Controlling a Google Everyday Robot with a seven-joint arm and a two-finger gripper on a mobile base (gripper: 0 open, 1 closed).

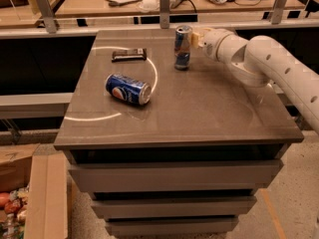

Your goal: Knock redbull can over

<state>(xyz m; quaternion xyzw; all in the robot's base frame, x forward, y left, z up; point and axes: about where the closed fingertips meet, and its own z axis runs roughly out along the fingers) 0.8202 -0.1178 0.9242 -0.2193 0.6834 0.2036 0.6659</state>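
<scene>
The redbull can (182, 49), slim, silver and blue, stands on its base near the far edge of the grey table (209, 113), right of centre. My gripper (197, 36) comes in from the right at the end of the white arm (259, 59). Its tip is at the can's upper right side and seems to touch it. The can looks nearly upright.
A wider blue Pepsi can (128, 89) lies on its side at the table's left middle. A dark flat bar (129, 55) lies at the far left. A cardboard box (45, 198) stands on the floor at the lower left. A railing and desks run behind the table.
</scene>
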